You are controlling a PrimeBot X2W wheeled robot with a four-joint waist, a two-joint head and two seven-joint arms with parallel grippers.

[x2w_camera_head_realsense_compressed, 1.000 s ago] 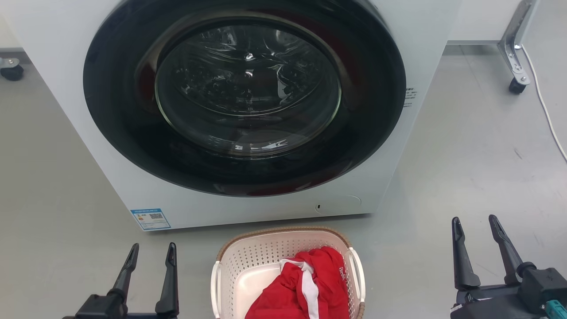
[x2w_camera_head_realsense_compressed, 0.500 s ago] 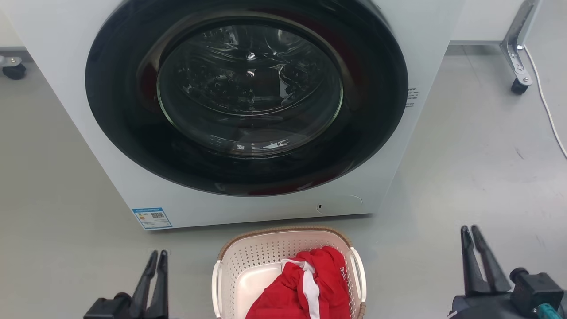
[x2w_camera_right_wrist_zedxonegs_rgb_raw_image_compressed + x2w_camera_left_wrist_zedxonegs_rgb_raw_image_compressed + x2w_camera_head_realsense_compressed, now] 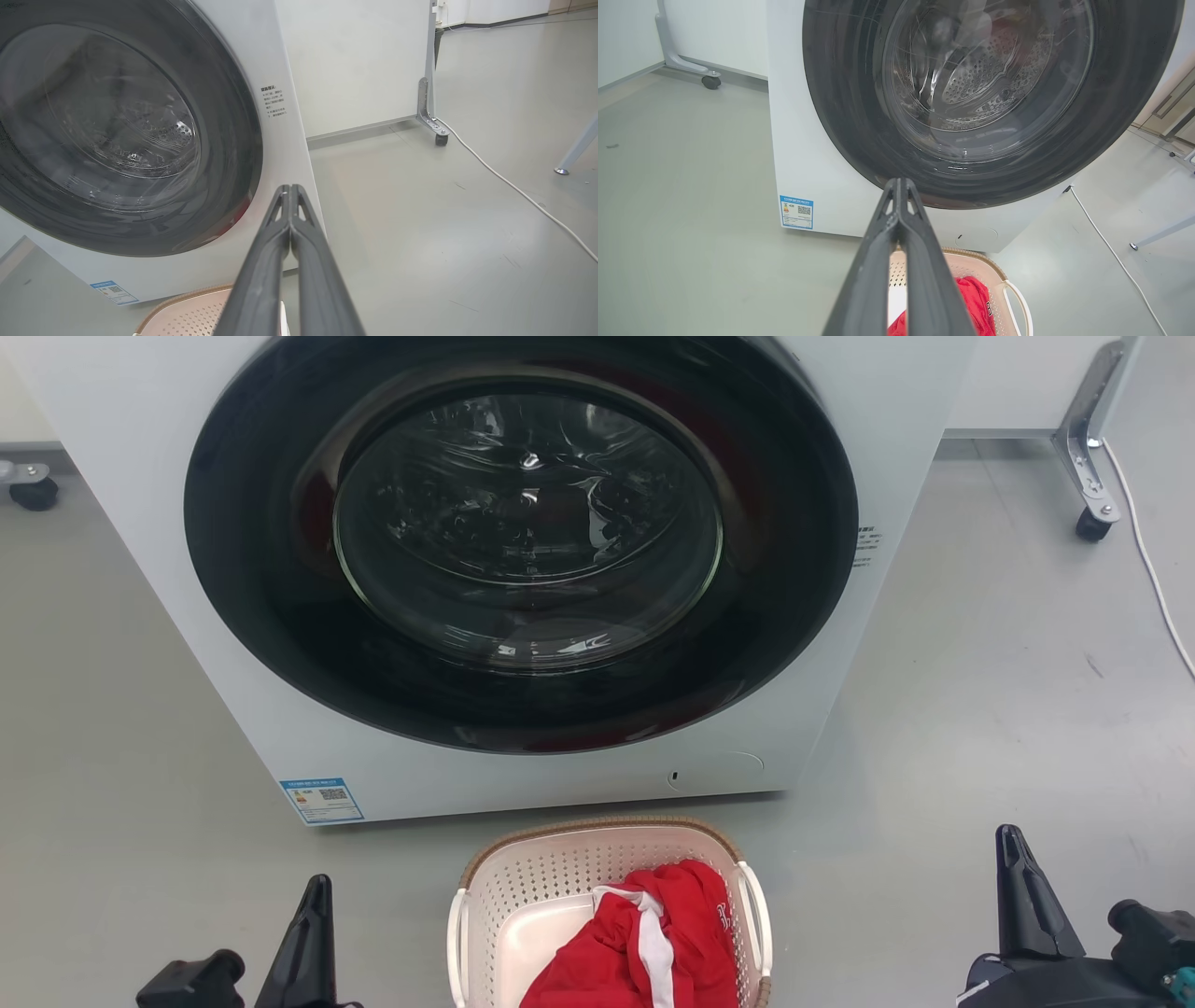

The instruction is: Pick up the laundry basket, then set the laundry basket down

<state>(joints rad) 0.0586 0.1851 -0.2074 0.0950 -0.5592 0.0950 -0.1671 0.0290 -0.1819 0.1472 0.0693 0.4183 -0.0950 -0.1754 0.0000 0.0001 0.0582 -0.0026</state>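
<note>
The laundry basket point(image 3: 523, 882), cream-white and perforated with a brown woven-look rim and white side handles, rests on the floor at the bottom middle of the head view, holding a red garment point(image 3: 653, 943). My left gripper point(image 3: 320, 887) is shut on nothing, well to the basket's left. My right gripper point(image 3: 1011, 835) is shut too, far off to the right of it. In the left wrist view the basket point(image 3: 994, 270) lies past the closed fingers, gripper tip point(image 3: 898, 182). The right wrist view has the basket's rim point(image 3: 187, 298) at the bottom left, gripper tip point(image 3: 289, 189).
A white front-loading washer point(image 3: 280, 709) with a dark round glass door point(image 3: 523, 523) stands right behind the basket. A wheeled metal frame leg point(image 3: 1088, 476) and a white cable point(image 3: 1153, 569) sit at the right. Grey floor lies on both sides of the basket.
Both grippers went from open to shut and dropped lower in the head view. The basket has not moved.
</note>
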